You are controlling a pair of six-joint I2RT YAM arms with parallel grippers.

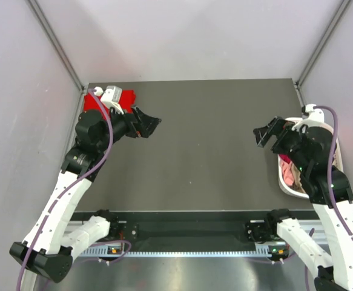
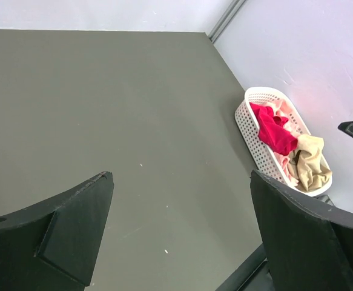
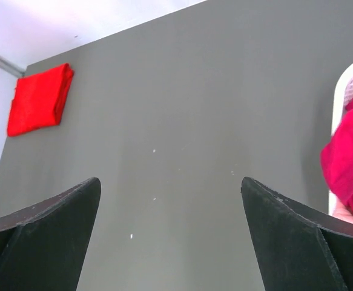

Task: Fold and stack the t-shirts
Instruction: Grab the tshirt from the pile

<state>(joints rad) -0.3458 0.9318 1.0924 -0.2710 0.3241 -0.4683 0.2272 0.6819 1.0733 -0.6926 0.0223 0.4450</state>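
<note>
Left gripper (image 1: 151,128), right gripper (image 1: 262,137): spread, empty

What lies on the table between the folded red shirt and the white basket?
Nothing: the right wrist view shows only bare table between the folded red shirt and the basket.

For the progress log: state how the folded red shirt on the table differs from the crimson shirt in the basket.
The red shirt is folded flat; the crimson shirt is crumpled. The red shirt lies alone on the table; the crimson shirt sits in the basket against a tan shirt. Both are plain cloth.
</note>
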